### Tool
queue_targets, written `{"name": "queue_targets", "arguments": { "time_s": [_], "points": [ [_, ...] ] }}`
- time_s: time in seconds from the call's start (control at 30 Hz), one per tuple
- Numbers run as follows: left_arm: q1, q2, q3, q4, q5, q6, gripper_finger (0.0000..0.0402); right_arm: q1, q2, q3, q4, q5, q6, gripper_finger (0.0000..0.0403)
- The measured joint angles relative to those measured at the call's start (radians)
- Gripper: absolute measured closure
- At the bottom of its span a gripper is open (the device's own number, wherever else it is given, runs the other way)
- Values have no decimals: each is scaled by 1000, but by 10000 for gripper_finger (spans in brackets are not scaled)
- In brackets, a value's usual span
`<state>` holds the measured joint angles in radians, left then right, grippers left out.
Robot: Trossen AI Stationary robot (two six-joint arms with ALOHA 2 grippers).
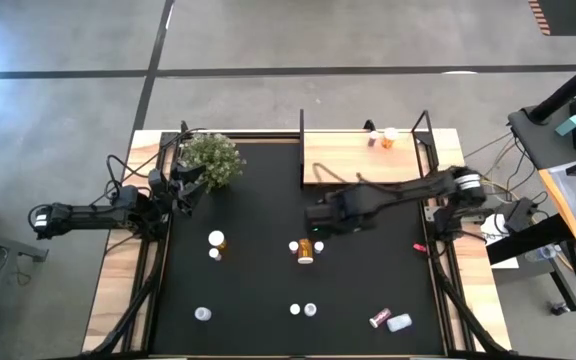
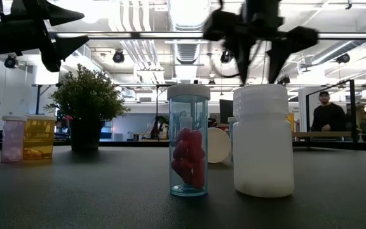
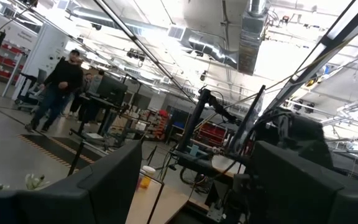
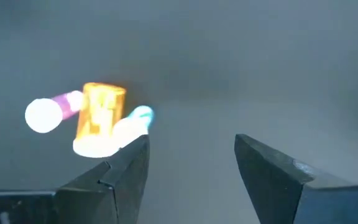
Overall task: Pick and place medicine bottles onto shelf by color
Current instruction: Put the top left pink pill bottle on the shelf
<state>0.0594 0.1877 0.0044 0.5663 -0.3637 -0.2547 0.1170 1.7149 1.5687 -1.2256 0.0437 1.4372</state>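
My right gripper (image 1: 318,218) hangs open and empty above the black mat, just on the far side of a cluster of three bottles. The cluster is an orange bottle (image 1: 306,250) lying down and two white-capped ones beside it. In the right wrist view my gripper (image 4: 191,168) looks down on the orange bottle (image 4: 101,115), a pink one (image 4: 48,112) and a blue one (image 4: 138,118). The shelf (image 1: 363,160) at the far right carries an orange bottle (image 1: 389,137). My left gripper (image 1: 183,185) waits open beside the plant. Other bottles stand scattered on the mat.
A potted plant (image 1: 211,158) stands at the far left. An orange and a pink bottle (image 1: 216,240) stand left of centre. Near the front edge are one bottle (image 1: 202,314), a pair (image 1: 303,309), and a maroon (image 1: 379,318) and a white one (image 1: 399,322). A person (image 2: 326,114) stands behind the table.
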Motion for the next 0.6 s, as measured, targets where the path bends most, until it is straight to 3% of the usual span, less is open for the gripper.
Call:
{"name": "queue_targets", "arguments": {
  "time_s": [0.3,0.6],
  "points": [
    [0,0,0,1,0,0,107,17,211,248,-7,0,-276,177],
    [0,0,0,0,0,0,107,18,396,471,-48,-51,-430,177]
  ]
}}
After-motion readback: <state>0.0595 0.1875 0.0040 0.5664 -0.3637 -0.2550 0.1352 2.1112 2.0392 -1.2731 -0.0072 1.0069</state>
